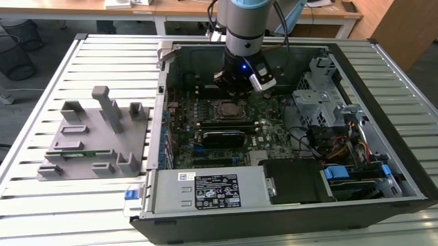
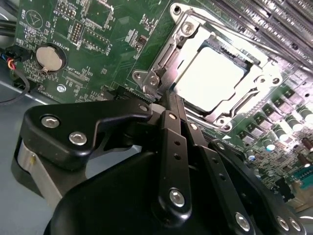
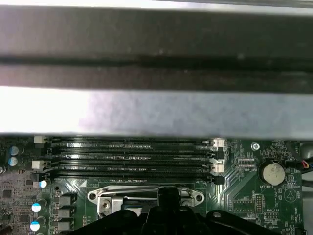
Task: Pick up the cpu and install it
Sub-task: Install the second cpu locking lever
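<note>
Silvery and flat, the cpu [image 2: 211, 74] already sits inside its metal socket frame [image 2: 166, 46] on the green motherboard [image 1: 270, 120] of the open computer case [image 1: 383, 169]. Just above the socket's edge, the black gripper [image 2: 168, 100] has its fingers pressed together and holds nothing.

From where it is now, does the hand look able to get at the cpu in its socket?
Probably yes. The hand hangs just beside the socket frame, and the cpu lies bare in it with its silvery top uncovered. Nothing stands between them.
</note>
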Controlling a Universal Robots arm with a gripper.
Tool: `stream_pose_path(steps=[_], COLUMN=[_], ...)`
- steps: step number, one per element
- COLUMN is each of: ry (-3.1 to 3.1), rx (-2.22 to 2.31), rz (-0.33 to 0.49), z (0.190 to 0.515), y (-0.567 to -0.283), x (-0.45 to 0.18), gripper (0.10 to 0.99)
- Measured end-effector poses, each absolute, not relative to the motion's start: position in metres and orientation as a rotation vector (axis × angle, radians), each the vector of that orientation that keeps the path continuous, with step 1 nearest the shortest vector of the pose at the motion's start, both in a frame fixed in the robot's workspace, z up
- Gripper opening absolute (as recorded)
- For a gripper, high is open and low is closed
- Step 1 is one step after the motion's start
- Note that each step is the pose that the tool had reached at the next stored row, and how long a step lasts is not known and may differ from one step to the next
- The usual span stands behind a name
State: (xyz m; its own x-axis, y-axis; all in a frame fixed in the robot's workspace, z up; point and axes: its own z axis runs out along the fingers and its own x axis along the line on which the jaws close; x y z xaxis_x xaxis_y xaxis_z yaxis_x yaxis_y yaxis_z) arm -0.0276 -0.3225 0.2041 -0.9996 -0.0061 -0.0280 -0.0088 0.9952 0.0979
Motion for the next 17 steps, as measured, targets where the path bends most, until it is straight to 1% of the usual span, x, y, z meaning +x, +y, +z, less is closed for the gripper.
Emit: stream_pose_path(steps=[9,17], ry=[3.110,3.110], rx=[-0.011,-0.011], rz=[0.152,0.153], z=[0.205,0.234], y=[-0.330,-0.330], x=[-0.028,-0.027], gripper=[0.106,0.106])
